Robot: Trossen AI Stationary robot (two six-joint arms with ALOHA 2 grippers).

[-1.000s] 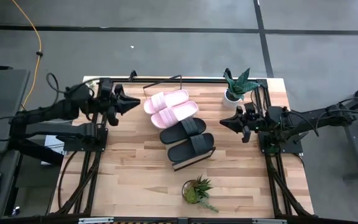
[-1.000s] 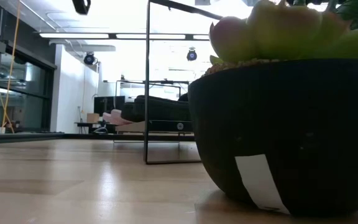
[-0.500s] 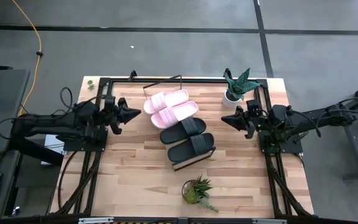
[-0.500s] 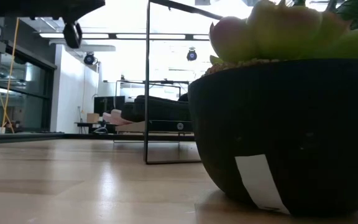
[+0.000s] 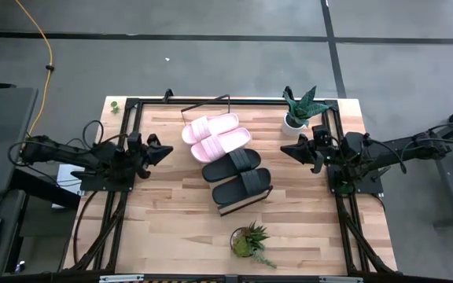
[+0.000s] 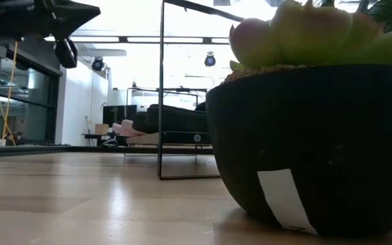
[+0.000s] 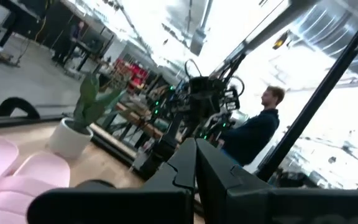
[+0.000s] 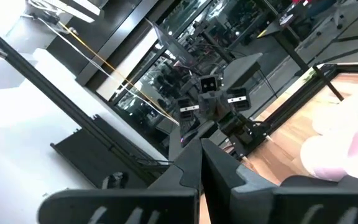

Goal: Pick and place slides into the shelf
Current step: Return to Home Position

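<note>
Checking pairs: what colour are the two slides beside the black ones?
The wide-strap slides are pale pink, clearest in the high view.

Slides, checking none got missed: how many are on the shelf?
4, all on the shelf: two pink slides at one end, two black slides at the other.

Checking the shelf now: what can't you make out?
High view: the slides cover the shelf, hiding how they rest on it.
Low view: the black pot hides part of the shelf; the slides are too small to judge.
Right wrist view: a pink slide is blurred and cut by the edge.
</note>
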